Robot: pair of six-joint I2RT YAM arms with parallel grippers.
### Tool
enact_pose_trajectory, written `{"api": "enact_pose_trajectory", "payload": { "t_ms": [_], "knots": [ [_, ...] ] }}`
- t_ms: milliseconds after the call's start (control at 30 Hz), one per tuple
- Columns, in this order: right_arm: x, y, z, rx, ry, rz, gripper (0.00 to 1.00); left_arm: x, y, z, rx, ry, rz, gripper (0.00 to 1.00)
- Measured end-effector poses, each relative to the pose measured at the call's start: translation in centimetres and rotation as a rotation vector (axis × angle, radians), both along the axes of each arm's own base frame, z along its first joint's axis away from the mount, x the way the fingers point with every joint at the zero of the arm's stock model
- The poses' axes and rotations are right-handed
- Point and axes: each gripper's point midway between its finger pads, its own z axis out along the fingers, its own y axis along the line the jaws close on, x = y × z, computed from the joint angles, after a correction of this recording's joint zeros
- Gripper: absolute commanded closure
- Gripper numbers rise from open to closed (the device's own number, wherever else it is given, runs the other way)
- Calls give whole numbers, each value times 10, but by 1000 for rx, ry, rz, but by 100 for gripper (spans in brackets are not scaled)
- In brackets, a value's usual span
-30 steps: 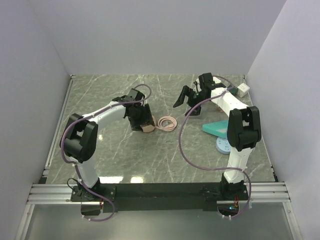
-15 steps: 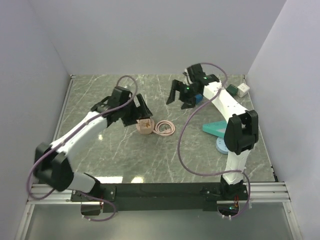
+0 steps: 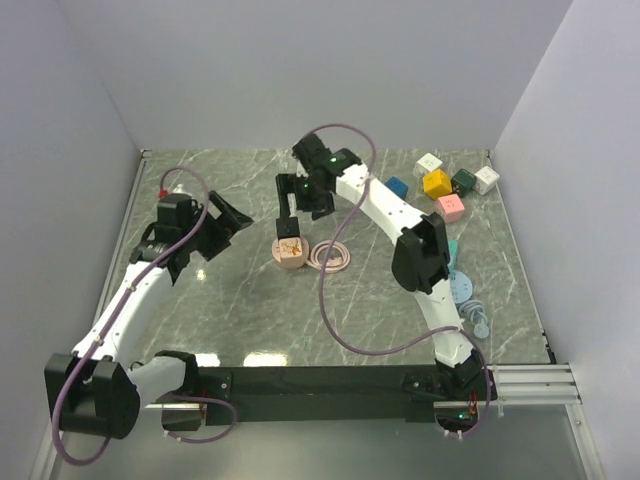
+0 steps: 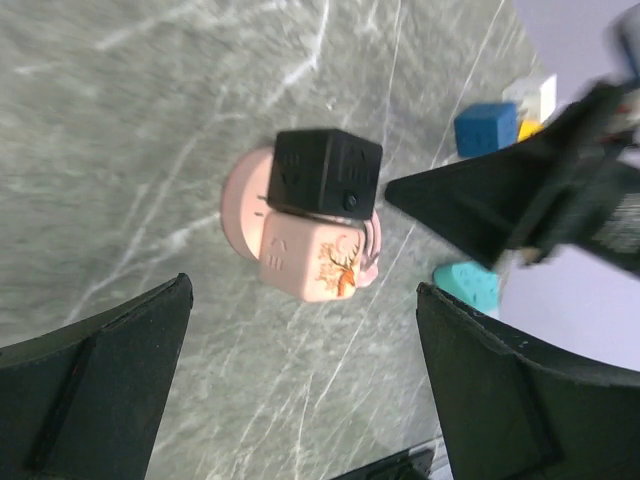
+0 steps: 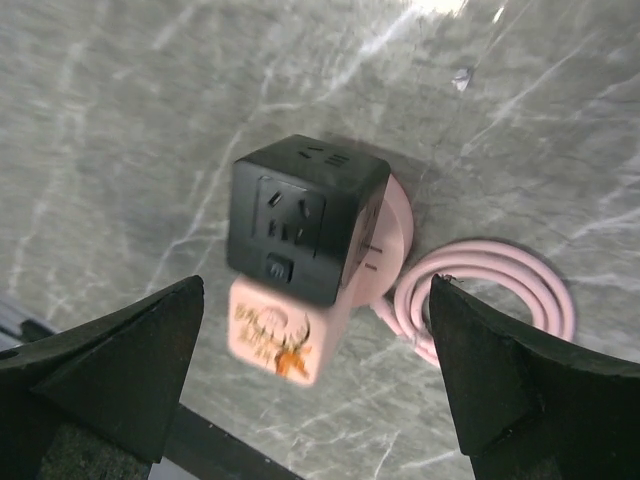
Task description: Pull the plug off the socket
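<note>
A black cube plug [image 3: 289,227] sits joined to a pink cube socket [image 3: 291,253] with a deer print, lying on the marble table with its coiled pink cord [image 3: 332,255] beside it. My right gripper [image 3: 300,203] hovers open just above and behind them. In the right wrist view the black plug [image 5: 305,228], pink socket [image 5: 275,335] and cord [image 5: 500,295] lie between and beyond the fingers of the right gripper [image 5: 320,385]. My left gripper [image 3: 228,222] is open and empty, well to the left. In its view the left gripper [image 4: 300,390] faces the plug [image 4: 325,175] and socket [image 4: 305,265].
Several coloured cubes stand at the back right, among them blue [image 3: 398,186], yellow [image 3: 436,182] and pink [image 3: 450,206]. A teal piece [image 3: 452,250] and a light blue disc [image 3: 460,290] lie at the right, partly behind the right arm.
My left gripper has let go of the socket and drawn back to the left. My right arm has swung left from the back right to over the plug and socket.
</note>
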Motion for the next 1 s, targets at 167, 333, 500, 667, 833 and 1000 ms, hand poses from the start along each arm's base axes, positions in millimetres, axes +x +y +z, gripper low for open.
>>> {"api": "enact_pose_trajectory", "payload": {
  "t_ms": [167, 333, 500, 667, 833, 1000],
  "knots": [
    [-3, 11, -41, -77, 47, 2, 0, -6, 24, -7, -41, -20, 55, 1],
    [-4, 25, -49, -88, 25, 21, 0, -17, 24, -28, -59, 16, 43, 1],
    [-14, 40, -56, -116, 10, 62, 0, -22, 23, -39, -62, 40, 37, 1],
    [-20, 41, -70, -174, 4, 67, 9, -26, 22, -48, -67, 55, 29, 1],
    [-18, 36, -78, -206, 4, 58, 36, -27, 18, -55, -76, 66, 8, 0],
    [-15, 36, -78, -193, 7, 45, 100, -28, 15, -66, -84, 85, -14, 2]
  ]
}}
